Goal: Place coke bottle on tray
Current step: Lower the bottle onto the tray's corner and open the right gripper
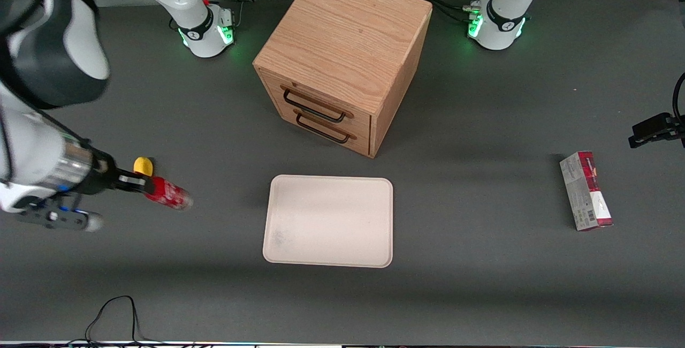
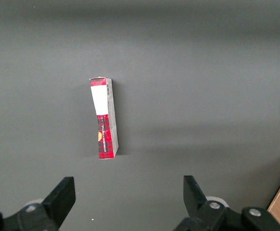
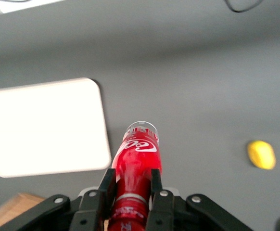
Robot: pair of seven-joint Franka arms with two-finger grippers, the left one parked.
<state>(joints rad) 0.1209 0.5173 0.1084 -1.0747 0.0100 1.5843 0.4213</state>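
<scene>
Gripper (image 1: 140, 184) at the working arm's end of the table, fingers clamped on the coke bottle (image 1: 169, 196) near its cap; the bottle hangs down, clear base leading, well apart from the tray. Likely light, rigid, smooth-walled, so it may slip or swing in this neck grip. Dark matte table (image 1: 481, 262). A small yellow object (image 1: 143, 165) lies just beside the gripper; wooden cabinet (image 1: 342, 59) farther from the camera than the tray.

Tray (image 1: 328, 221) before cabinet (image 1: 342, 59) (apart)
</scene>
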